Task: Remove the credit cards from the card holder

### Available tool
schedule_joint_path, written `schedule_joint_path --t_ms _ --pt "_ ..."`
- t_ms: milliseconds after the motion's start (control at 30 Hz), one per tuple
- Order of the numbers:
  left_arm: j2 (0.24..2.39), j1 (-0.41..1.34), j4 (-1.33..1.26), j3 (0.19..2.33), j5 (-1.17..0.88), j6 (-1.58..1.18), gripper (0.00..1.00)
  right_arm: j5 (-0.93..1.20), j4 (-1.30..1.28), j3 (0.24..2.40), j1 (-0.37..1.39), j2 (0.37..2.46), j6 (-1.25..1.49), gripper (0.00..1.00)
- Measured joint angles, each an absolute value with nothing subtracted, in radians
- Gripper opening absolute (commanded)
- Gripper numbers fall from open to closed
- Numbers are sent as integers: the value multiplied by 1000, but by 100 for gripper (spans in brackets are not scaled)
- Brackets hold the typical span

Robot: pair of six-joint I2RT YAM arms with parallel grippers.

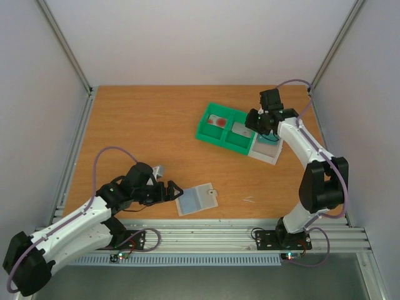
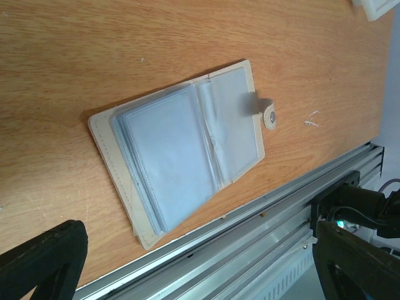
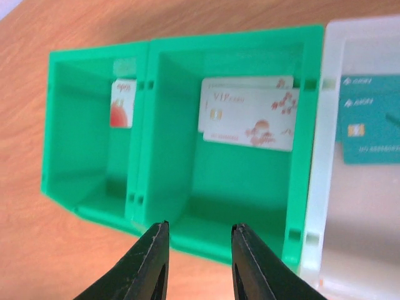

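The card holder [image 1: 196, 199] lies open and flat near the table's front edge. In the left wrist view the card holder [image 2: 181, 147] shows a beige rim, grey-blue clear sleeves and a snap tab [image 2: 269, 116]; no card shows in the sleeves. My left gripper [image 1: 174, 191] hovers just left of it, wide open and empty. My right gripper [image 3: 199, 232] is open with nothing between its fingers, above the green tray's [image 3: 187, 47] near wall. Credit cards lie in the trays: one white card with a red spot [image 3: 123, 103], two pale cards [image 3: 250, 112] and teal cards [image 3: 369, 128].
The green two-compartment tray [image 1: 201, 132] stands at the back right with a white tray [image 1: 270, 156] against its right side. An aluminium rail [image 2: 262, 237] runs along the table's front edge just below the holder. Grey walls close in the table.
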State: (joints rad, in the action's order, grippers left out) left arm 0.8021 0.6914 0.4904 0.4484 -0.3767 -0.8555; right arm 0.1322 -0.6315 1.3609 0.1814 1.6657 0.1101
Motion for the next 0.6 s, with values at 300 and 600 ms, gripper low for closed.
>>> schedule_joint_path --t_ms 300,600 --pt "806 691 491 449 -377 -856 99 229 -682 1195 272 1469 110 30" --pt "878 691 457 447 -356 -855 99 301 -705 1003 339 1259 98 31"
